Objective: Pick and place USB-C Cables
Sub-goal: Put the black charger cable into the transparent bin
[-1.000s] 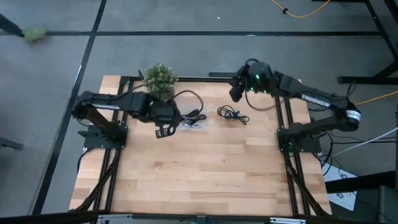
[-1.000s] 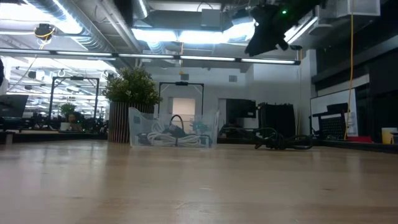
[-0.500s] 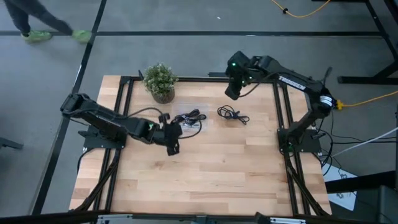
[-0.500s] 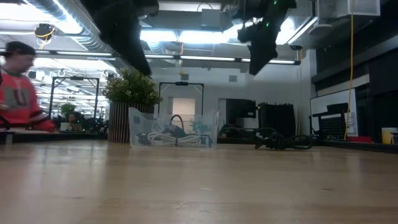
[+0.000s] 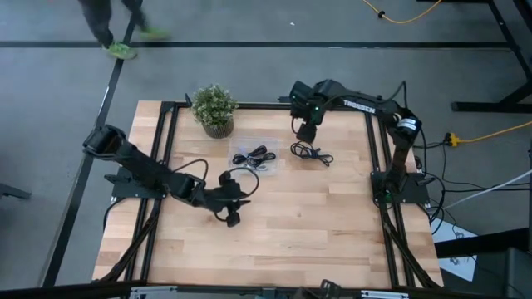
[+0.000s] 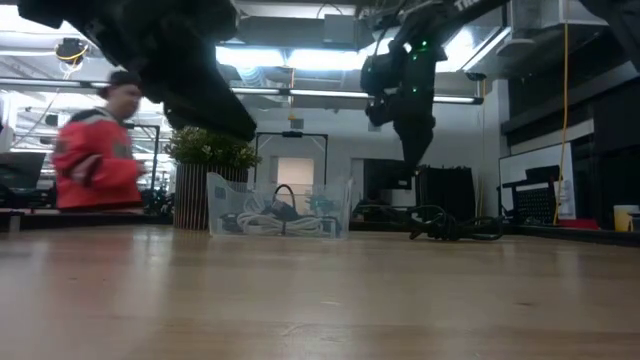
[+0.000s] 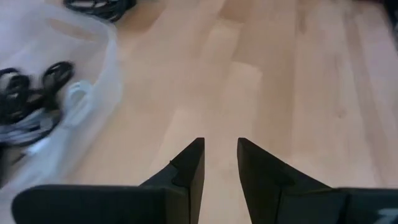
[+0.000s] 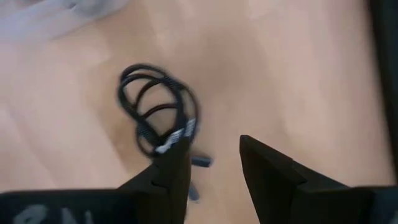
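Right gripper [image 5: 304,133] just above loose black cable [image 5: 311,153]

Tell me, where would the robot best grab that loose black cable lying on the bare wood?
Probably from straight above, pinching across the bunched strands of the loose black cable rather than at its silvery plug. It lies flat on the table as an open coil, so no side offers a grip. The right hand is already above it, fingers apart.
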### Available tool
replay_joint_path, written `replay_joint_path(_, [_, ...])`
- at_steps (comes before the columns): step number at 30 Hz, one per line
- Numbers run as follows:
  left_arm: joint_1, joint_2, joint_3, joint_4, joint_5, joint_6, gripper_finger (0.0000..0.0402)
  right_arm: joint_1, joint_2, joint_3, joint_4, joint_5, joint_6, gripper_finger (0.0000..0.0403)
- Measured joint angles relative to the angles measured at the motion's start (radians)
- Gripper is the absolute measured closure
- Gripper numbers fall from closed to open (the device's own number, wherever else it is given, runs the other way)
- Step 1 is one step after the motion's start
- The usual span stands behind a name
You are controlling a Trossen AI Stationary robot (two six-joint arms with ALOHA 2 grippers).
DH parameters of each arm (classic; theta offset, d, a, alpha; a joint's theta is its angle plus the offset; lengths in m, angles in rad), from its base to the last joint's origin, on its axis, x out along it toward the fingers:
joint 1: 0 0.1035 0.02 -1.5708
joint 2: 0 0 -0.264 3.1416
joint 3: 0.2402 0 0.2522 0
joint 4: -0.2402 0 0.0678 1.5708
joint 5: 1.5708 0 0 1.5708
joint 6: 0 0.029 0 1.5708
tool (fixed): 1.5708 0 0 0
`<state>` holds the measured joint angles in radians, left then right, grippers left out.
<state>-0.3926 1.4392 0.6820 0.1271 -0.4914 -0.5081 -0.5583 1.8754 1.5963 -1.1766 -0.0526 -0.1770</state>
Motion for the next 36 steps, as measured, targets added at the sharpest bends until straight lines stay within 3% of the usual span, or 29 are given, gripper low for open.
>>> replay_joint_path(4, [-0.03,0.065,0.001,0.1,-0.044,-0.009,0.0314,0.0,0.026,-0.007,-0.028,-0.056,-0.017,0.0261])
replay_joint_path(15, [-0.086,0.297,0.001,0.391,-0.134,-0.005,0.0314,-0.001,0.028,-0.192,-0.076,-0.055,-0.094,0.0261])
replay_joint_path(36, [-0.084,0.308,0.003,0.466,-0.135,0.047,0.0314,0.0,0.027,-0.4,0.09,-0.096,-0.042,0.0261])
